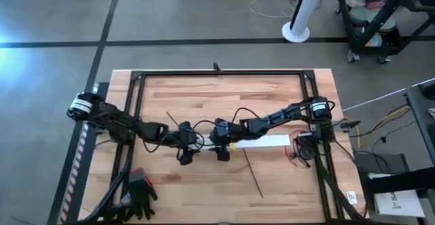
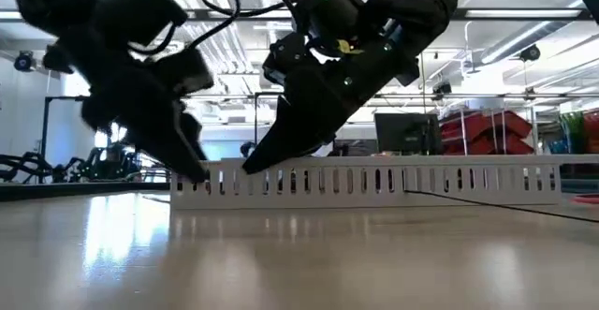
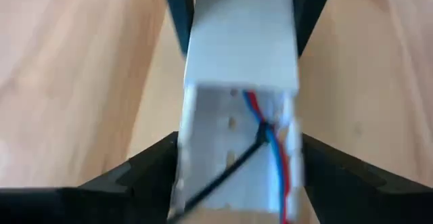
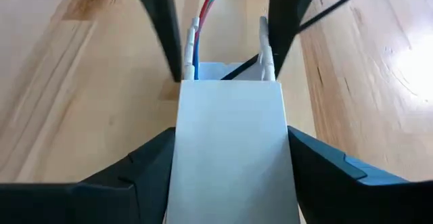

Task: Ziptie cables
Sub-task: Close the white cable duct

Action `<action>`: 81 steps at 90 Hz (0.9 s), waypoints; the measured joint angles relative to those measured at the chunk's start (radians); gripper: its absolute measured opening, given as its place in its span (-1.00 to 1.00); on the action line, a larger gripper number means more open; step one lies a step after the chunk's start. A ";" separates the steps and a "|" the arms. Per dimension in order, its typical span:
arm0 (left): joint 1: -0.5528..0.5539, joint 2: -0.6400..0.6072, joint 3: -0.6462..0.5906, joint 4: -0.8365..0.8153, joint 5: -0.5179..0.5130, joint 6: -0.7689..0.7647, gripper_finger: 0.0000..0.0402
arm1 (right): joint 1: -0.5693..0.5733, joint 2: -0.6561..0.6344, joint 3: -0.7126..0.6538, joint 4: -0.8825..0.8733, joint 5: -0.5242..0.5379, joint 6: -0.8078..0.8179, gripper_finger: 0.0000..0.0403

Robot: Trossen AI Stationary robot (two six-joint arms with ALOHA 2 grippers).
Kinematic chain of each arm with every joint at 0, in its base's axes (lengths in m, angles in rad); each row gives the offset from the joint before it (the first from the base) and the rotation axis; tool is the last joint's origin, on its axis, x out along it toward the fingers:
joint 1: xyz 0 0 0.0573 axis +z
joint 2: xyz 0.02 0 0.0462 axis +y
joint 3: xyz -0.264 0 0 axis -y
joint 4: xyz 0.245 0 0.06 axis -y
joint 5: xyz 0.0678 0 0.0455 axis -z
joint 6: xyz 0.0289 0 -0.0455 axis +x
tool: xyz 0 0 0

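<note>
Grippers meet at the table's middle in the high view: left gripper [image 1: 185, 158] and right gripper [image 1: 222, 155] side by side at the end of a white slotted duct [image 1: 262, 143]. Low view shows both arms reaching down to the duct's end. Left wrist view: fingers [image 3: 145, 166] clamped on the duct, red and blue cables [image 3: 270, 139] inside with a black zip tie around them. Right wrist view: fingers [image 4: 145, 163] also clamped on the duct, cables coming out beyond.

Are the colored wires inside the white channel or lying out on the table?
Inside. The left wrist view shows the red and blue wires running along inside the open white channel.
</note>
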 joint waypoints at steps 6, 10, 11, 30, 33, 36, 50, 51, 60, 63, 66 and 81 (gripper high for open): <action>-0.003 0.018 -0.021 0.045 -0.008 -0.010 0.24 | 0.000 0.000 0.000 0.000 0.000 0.000 0.12; -0.003 0.033 -0.029 0.074 -0.009 -0.012 0.22 | 0.000 0.000 0.000 -0.002 0.000 0.001 0.12; -0.003 0.036 -0.031 0.079 -0.009 -0.013 0.22 | 0.000 0.000 0.000 -0.003 0.000 0.001 0.12; -0.004 0.121 -0.039 0.158 -0.009 -0.009 0.12 | 0.000 -0.001 -0.003 0.003 -0.013 -0.002 0.16; -0.004 0.134 -0.037 0.160 -0.008 -0.009 0.09 | 0.000 0.002 -0.004 0.008 -0.015 -0.004 0.15; -0.005 0.147 -0.035 0.160 -0.008 -0.010 0.07 | 0.000 0.004 -0.005 0.015 -0.016 -0.003 0.14; -0.007 0.178 -0.027 0.179 -0.005 -0.017 0.04 | -0.002 0.007 -0.005 0.041 -0.023 0.005 0.13; -0.007 0.178 -0.027 0.179 -0.004 -0.017 0.04 | -0.002 0.007 -0.005 0.044 -0.024 0.005 0.13; -0.007 0.177 -0.027 0.181 -0.005 -0.012 0.08 | -0.002 0.011 -0.007 0.074 -0.030 0.002 0.17; -0.007 0.177 -0.027 0.183 -0.004 -0.007 0.09 | -0.002 0.011 -0.007 0.081 -0.029 0.001 0.17; -0.007 0.177 -0.024 0.181 -0.004 -0.003 0.10 | -0.002 0.011 -0.008 0.085 -0.028 0.001 0.18; -0.007 0.180 0.000 0.168 0.000 0.022 0.09 | -0.004 0.013 -0.009 0.119 -0.024 0.002 0.13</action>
